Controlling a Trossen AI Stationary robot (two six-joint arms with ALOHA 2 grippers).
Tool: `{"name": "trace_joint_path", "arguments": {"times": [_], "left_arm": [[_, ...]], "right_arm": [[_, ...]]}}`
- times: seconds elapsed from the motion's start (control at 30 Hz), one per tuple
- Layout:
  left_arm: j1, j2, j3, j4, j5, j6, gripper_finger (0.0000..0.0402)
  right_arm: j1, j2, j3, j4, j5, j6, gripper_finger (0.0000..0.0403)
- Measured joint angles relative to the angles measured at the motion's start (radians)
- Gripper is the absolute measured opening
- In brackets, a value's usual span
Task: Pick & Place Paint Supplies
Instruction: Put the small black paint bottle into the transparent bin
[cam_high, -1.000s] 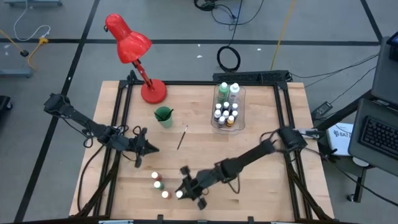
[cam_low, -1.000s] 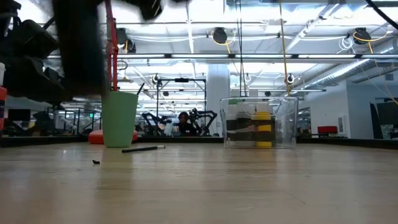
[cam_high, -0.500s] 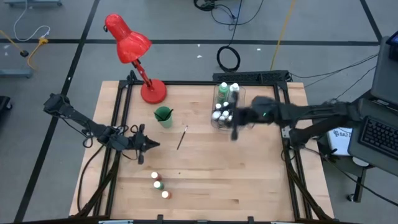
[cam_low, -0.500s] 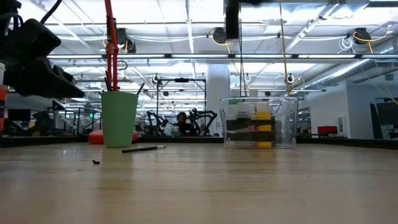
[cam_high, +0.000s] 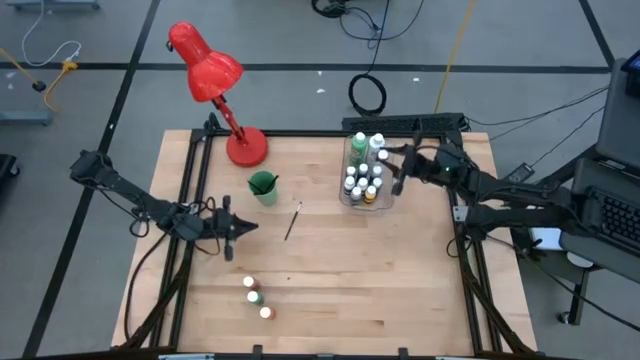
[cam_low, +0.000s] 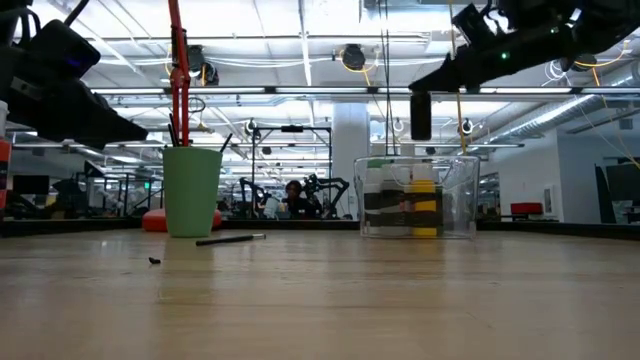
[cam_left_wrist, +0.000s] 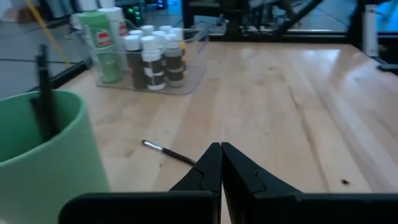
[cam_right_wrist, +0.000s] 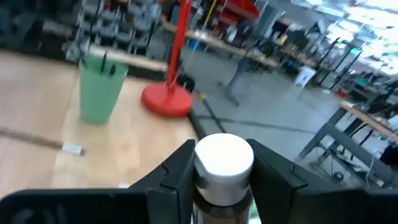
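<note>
Left claw (cam_high: 243, 227): fingers pressed shut on nothing, hovering over the left half of the worktop (cam_high: 400, 280) with its tip toward the loose paintbrush (cam_high: 293, 221); it has kept this station through the last second. Green cup (cam_high: 263, 186), holding dark brushes, stands just behind that brush, near the red lamp (cam_high: 215, 80). Three small bottles (cam_high: 256, 298) remain in a short row near the front edge; a second ago there were four, the right claw being closed on the fourth. Clear bin (cam_high: 350, 196), at the back right, already holds the green and white large bottles and a cluster of small ones. Right claw (cam_high: 398, 172): now carried up and across to the bin's right side, above its rim, gripping a white-capped bottle (cam_right_wrist: 224, 160) between its fingers. Judged from this position, release into the bin is the step in hand, leaving three bottles and one brush to collect.
</note>
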Motion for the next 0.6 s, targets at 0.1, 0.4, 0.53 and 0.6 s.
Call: {"name": "trace_joint_path", "arguments": {"times": [0.1,0.4,0.53,0.6], "left_arm": [[0.0,0.0,0.0,0.001,-0.034,0.0,0.0008],[0.0,0.0,0.0,0.002,-0.054,-0.001,0.0008],[0.0,0.0,0.0,0.002,-0.054,0.0,0.0008],[0.0,0.0,0.0,-0.001,-0.054,0.005,0.0008]], "right_arm": [[-0.019,0.011,-0.003,-0.031,-0.007,-0.034,0.0112],[-0.142,0.036,-0.042,0.099,-0.266,-0.051,0.0112],[-0.194,0.04,-0.045,0.071,-0.296,-0.038,0.0112],[-0.215,0.053,-0.045,0.068,-0.365,-0.029,0.0112]]}}
